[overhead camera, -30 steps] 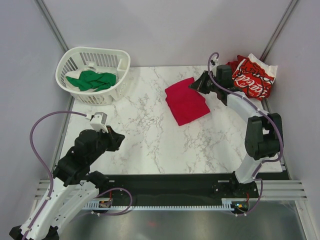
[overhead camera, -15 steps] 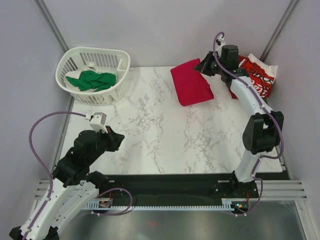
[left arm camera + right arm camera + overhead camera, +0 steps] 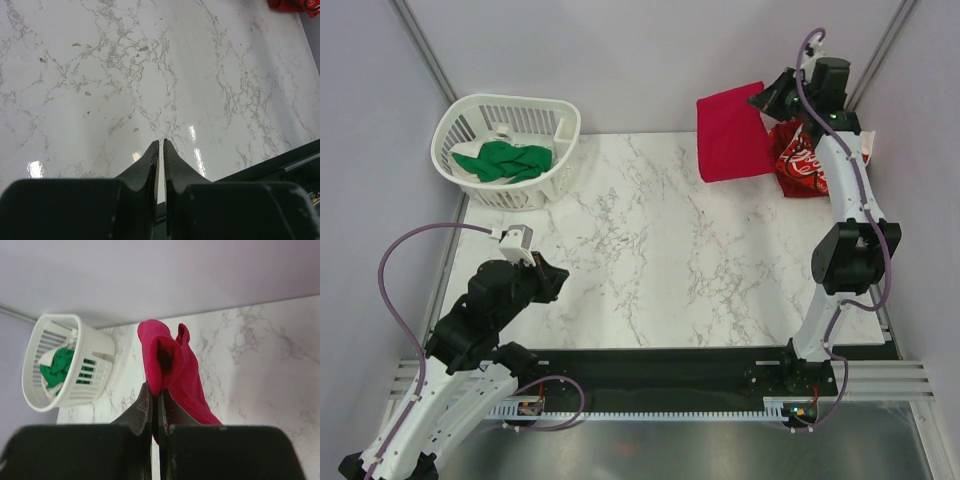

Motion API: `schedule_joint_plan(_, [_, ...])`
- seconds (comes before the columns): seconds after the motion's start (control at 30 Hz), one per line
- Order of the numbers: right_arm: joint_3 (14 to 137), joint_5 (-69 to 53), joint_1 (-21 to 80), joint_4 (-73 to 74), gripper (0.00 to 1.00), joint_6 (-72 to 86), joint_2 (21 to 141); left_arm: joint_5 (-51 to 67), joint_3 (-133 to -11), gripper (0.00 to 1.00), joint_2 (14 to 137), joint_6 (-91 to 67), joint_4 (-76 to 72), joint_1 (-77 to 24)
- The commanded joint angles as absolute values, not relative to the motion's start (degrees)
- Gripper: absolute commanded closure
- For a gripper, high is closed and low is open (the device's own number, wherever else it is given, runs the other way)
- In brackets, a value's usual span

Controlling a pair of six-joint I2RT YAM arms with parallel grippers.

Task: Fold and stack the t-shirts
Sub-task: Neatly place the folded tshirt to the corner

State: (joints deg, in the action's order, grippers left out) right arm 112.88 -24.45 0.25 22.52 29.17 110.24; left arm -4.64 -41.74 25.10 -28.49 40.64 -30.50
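My right gripper [image 3: 766, 100] is shut on the folded crimson t-shirt [image 3: 732, 138] and holds it in the air over the table's far right corner; in the right wrist view the cloth [image 3: 172, 367] hangs from the closed fingertips [image 3: 156, 392]. The red-and-white t-shirt [image 3: 803, 160] lies crumpled at the far right, partly hidden behind the arm. The green t-shirt [image 3: 503, 161] lies bunched in the white basket [image 3: 480, 107], also seen in the right wrist view [image 3: 57, 367]. My left gripper [image 3: 557, 276] is shut and empty above the near left of the table [image 3: 161, 145].
The white slatted basket stands at the far left corner of the marble table [image 3: 640, 260]. Grey walls close in the back and sides. The black rail [image 3: 660, 365] runs along the near edge.
My right gripper has lifted the crimson t-shirt off the table and carried it up and to the far right, toward the red-and-white t-shirt. The left arm has not moved.
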Motion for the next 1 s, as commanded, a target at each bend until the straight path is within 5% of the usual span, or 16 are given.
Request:
schedule_joint_plan(0.0, [121.3,-28.6,-6.8,22.1,1.00,32.4,111.7,-6.0,-42.6,0.87,25.8,-26.5,40.2,-30.5])
schedule_joint_plan(0.17, [129.4,-33.9,-16.7,20.5,1.00,37.3,117.9,-5.6,-42.6,0.87,26.4,-26.5,40.1,-30.6])
schedule_joint_plan(0.4, [125.3,-38.0,-27.4,13.2,1.00,44.6,134.3,-5.6,-42.6,0.87,26.9,-26.6,40.1,-30.6])
schedule_joint_plan(0.47, [124.2,-37.4,-27.9,13.9,0.81,44.9,138.8,-5.7,-42.7,0.87,27.2,-26.5,40.2,-30.6])
schedule_joint_plan(0.5, [121.9,-36.9,-28.5,13.9,0.54,44.7,139.4,-5.8,-42.8,0.87,27.5,-26.6,40.1,-30.6])
schedule_joint_plan(0.6, [118.0,-28.2,-28.5,16.3,0.27,40.9,136.9,-5.9,-42.6,0.87,27.4,-26.5,40.1,-30.6])
schedule_joint_plan(0.97, [116.5,-5.9,-31.5,23.6,0.18,36.1,118.2,-5.5,-42.8,0.87,27.3,-26.5,40.1,-30.6])
